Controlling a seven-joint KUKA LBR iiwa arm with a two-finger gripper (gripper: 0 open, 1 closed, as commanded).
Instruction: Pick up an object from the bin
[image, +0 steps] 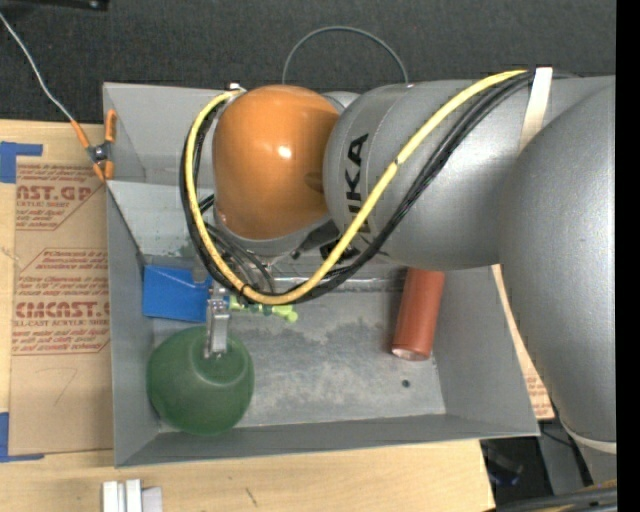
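Slipping looked the main risk: the round green ball, at the frame's lower left in the bin, could roll toward the blue block if pressed off-centre. The gripper touched the ball's top. Whether it was open or closed could not be told, and nothing showed in its grasp.

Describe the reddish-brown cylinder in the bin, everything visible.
The reddish-brown cylinder is smooth, matte and unmarked, maybe plastic. It lies on its side on the bin floor, right of middle, long axis running near to far, slightly slanted. The arm hides its far end. Apart from the floor, nothing visibly touches it.
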